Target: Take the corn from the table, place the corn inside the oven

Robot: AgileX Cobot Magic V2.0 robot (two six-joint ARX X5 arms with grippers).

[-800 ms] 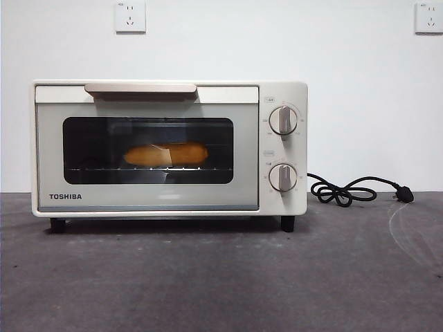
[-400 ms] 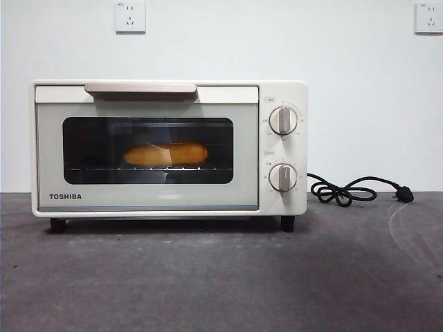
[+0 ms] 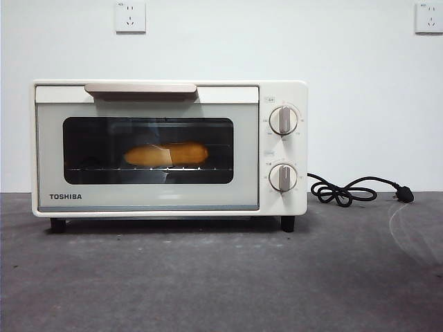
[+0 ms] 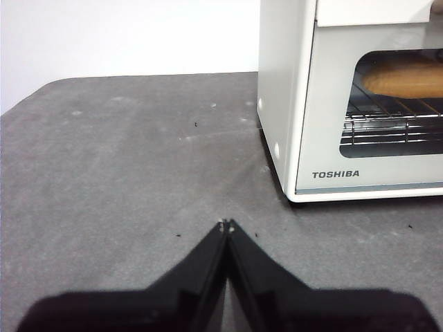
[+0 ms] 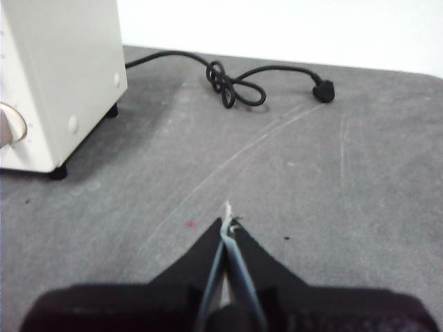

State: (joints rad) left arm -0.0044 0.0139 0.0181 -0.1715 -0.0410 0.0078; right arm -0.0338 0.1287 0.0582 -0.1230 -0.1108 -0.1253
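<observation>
The corn (image 3: 166,153) lies on the wire rack inside the cream-white oven (image 3: 169,148), seen through the dark glass of its closed door; the left wrist view shows the corn (image 4: 405,75) behind the glass too. The oven stands on the dark grey table (image 3: 221,277). My left gripper (image 4: 226,225) is shut and empty, low over the table, off the oven's (image 4: 346,97) TOSHIBA corner. My right gripper (image 5: 227,223) is shut and empty over the table beside the oven's (image 5: 55,76) knob side. Neither arm shows in the front view.
A black power cord (image 3: 353,190) with its plug lies coiled on the table beside the oven's knob side, also in the right wrist view as the cord (image 5: 239,83). Two wall sockets (image 3: 130,15) sit on the white wall behind.
</observation>
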